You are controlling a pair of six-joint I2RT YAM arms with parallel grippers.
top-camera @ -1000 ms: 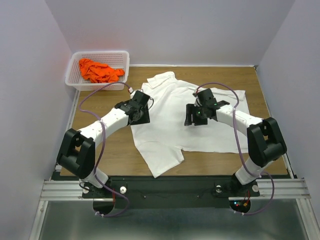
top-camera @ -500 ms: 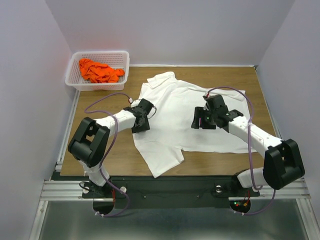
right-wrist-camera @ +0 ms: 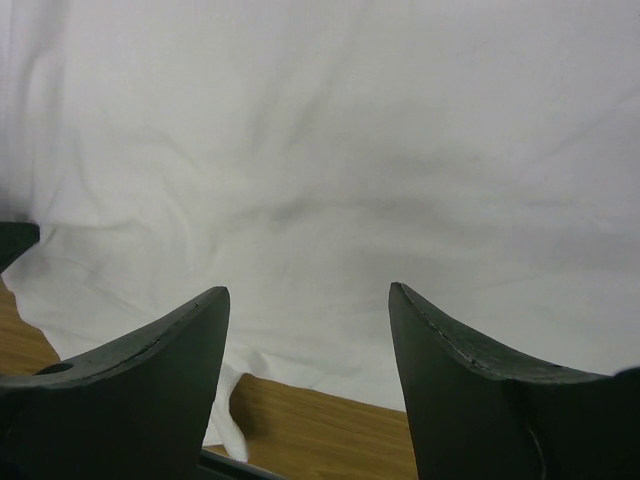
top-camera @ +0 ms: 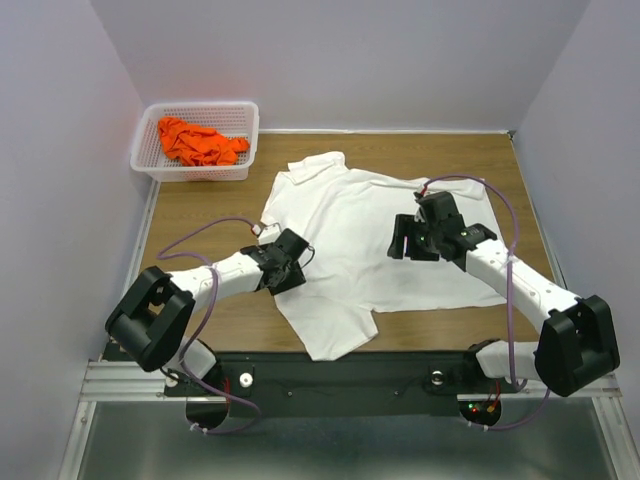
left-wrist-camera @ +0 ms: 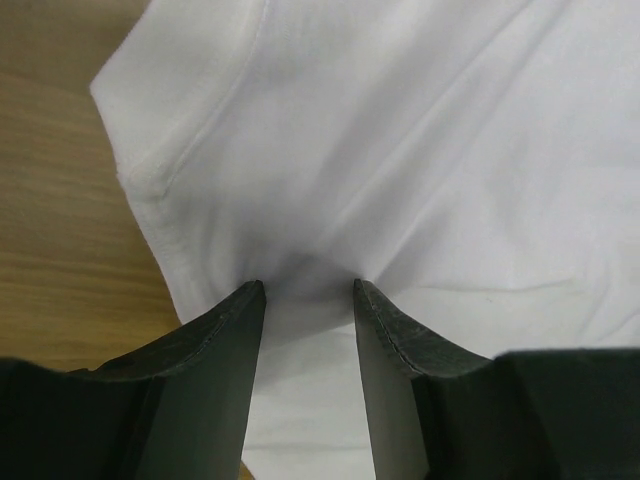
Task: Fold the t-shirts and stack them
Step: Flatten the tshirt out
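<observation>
Left gripper [left-wrist-camera: 308, 290], jaws half apart w/ white t-shirt [top-camera: 370, 235] cloth bunched between at its left edge; right gripper [right-wrist-camera: 308, 300] spread wide above shirt's right side.

Basket [top-camera: 196, 140] far-left; bare table [top-camera: 200, 210] beside white shirt [top-camera: 350, 220].

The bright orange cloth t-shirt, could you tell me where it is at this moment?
In the top view, the bright orange cloth t-shirt lies crumpled in the white plastic basket at the table's far left corner.
</observation>
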